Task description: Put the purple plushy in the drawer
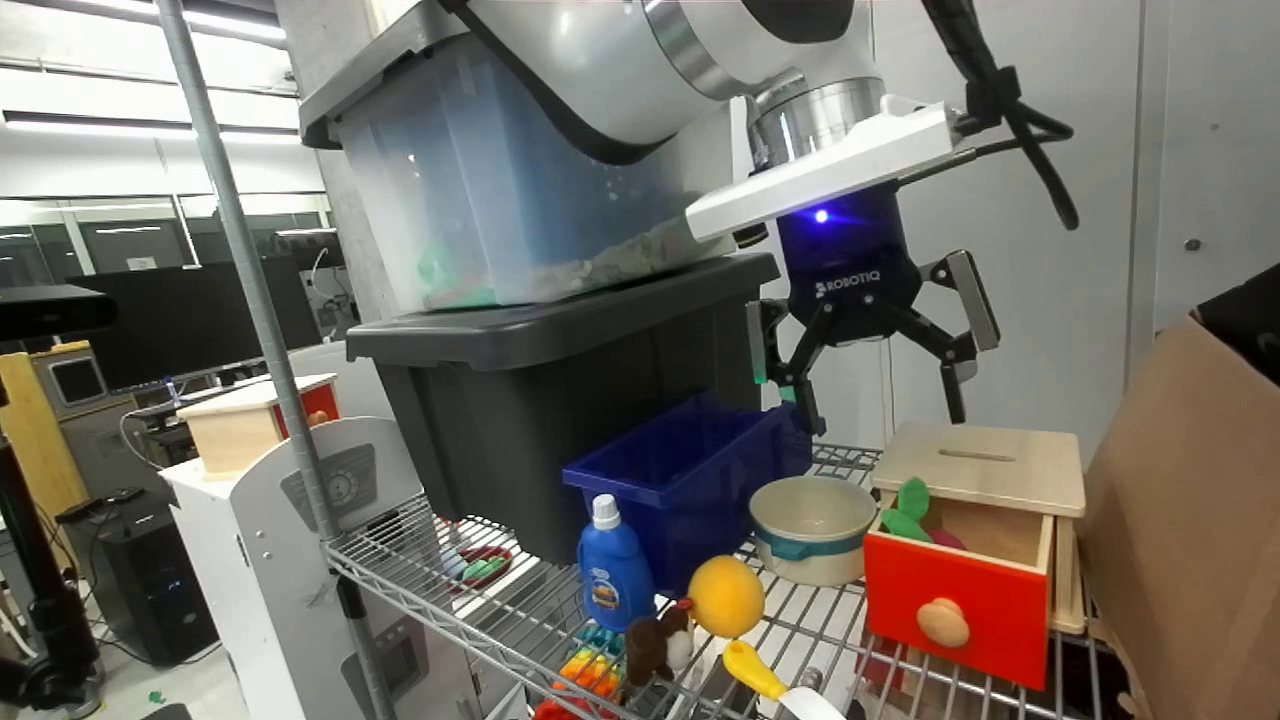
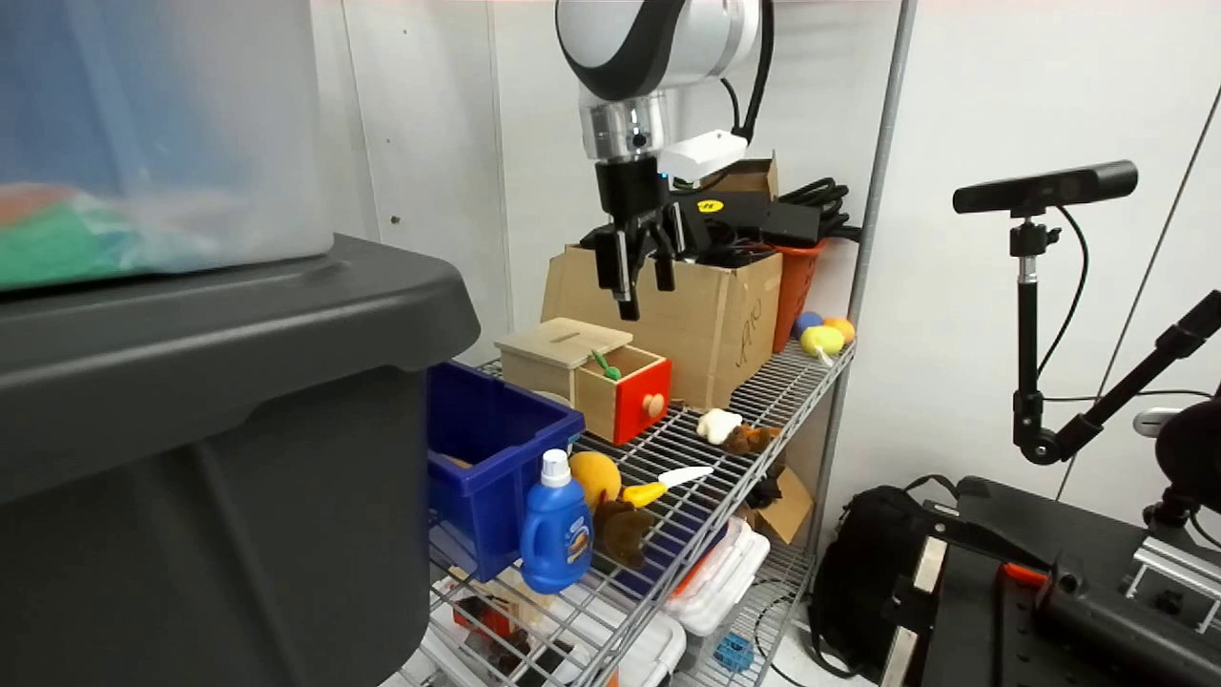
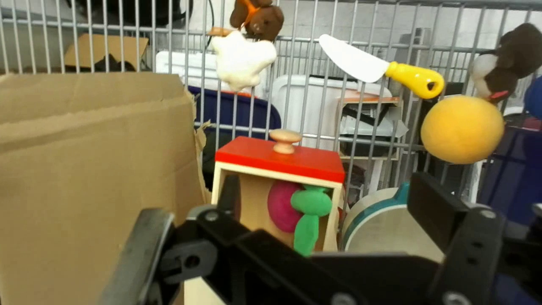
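Observation:
The purple plushy [image 3: 280,207] lies inside the open drawer [image 3: 311,160], against the side nearer the bowl. Its green leafy parts [image 3: 312,203] cover some of it. In an exterior view only a sliver of the plushy [image 1: 945,540] and its leaves [image 1: 905,512] show above the drawer's side. The drawer's red front also shows in both exterior views [image 1: 1005,625] [image 2: 628,412], pulled well out of its light wooden box [image 1: 1030,465]. My gripper [image 1: 888,420] is open and empty, above the box and drawer. It also shows in an exterior view [image 2: 647,298].
A cream bowl with a teal band [image 1: 815,535] stands beside the drawer. The blue bin [image 1: 650,480], a blue bottle [image 1: 612,565], an orange ball [image 1: 727,597] and a yellow-handled toy knife [image 1: 755,672] are on the wire shelf. A cardboard box [image 3: 93,182] stands along the drawer's opposite side.

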`<state>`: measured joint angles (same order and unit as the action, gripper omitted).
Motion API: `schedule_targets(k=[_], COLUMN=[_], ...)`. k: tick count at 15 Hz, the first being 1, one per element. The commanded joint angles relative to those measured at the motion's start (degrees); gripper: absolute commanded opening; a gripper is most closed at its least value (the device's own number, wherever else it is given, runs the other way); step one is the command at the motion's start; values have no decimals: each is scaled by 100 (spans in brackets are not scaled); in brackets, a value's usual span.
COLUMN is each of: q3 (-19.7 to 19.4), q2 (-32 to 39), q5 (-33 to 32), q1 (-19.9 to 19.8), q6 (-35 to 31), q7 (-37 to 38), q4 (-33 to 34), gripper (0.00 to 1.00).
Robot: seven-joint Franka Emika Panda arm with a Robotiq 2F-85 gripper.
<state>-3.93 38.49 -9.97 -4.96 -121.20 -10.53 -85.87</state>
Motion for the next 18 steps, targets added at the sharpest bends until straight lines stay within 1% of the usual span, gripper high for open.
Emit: schedule_targets(k=[1,6,11,18], q3=[64,58,66,62], q2=[-376,-645,-981,-1372], q5=[394,561,531,485], q1=[-71,42,293,572], q6=[212,295,446,492], q7=[372,819,1350,1948], q4=[-434,-811,-1151,-1545], gripper=[100,100,100,100])
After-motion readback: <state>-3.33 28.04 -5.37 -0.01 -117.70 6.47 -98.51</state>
